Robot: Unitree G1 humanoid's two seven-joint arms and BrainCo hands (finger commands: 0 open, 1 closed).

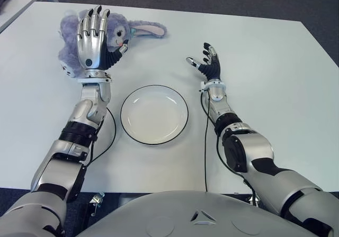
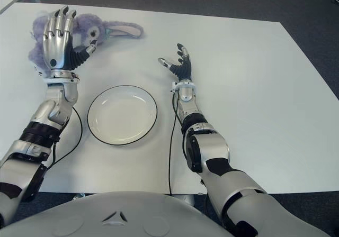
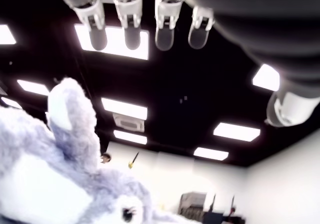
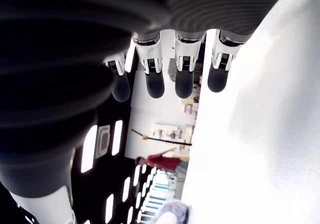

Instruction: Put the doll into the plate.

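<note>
White plate (image 1: 154, 114) with a thin dark rim sits on the tabletop (image 1: 265, 78) near the front edge, between the two forearms. Nothing in it.

Doll (image 1: 119, 33), a pale purple plush rabbit, lies at the far left of the tabletop, well apart from the plate and behind it to the left. One long ear with a pink inner side stretches out to the right. The doll is close to the tabletop's far edge.

Left hand (image 1: 94, 38) is over the doll, back of the hand toward the head camera, fingers extended and pointing away from the robot. In the left wrist view the fingertips (image 3: 131, 30) are straight and apart from the plush, so the hand is released, not gripping; the doll's fur and eye show just below the palm.

Right hand (image 1: 206, 62) shows right of the plate and a little farther back, fingers spread loosely, holding nothing. Right wrist view confirms the fingers (image 4: 183, 79) uncurled.

Open room: bare tabletop between doll and plate, and a wide bare stretch right of the right hand out to the right edge. A dark cable (image 1: 206, 142) runs along the right forearm to the front edge.
</note>
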